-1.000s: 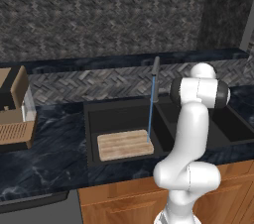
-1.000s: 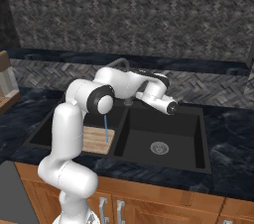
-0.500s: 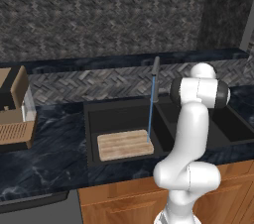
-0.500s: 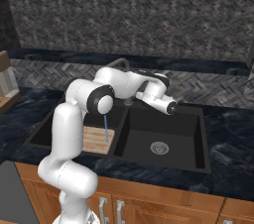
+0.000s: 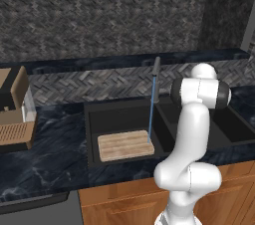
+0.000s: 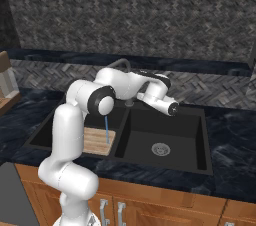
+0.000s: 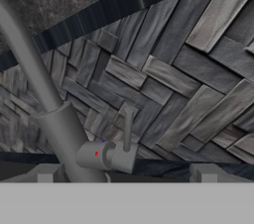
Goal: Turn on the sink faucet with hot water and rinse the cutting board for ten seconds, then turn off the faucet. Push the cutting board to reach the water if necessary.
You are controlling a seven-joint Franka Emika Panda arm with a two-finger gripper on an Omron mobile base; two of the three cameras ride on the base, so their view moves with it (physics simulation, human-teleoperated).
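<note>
The two dark fingers (image 7: 124, 172) stand spread wide and grasp nothing — between them, just ahead, is the grey lever handle (image 7: 128, 134) on the base of the slim dark grey metal sink faucet (image 5: 156, 78). From the spout a thin straight bright blue stream of water (image 5: 151, 112) falls onto the right end of the light tan rectangular wooden cutting board (image 5: 124, 145), which lies flat in the left basin of the matte black double sink (image 6: 165, 157). Around the sink runs the dark marbled worktop (image 5: 45, 154) — a brown-and-tan appliance (image 5: 14, 114) stands at its left.
</note>
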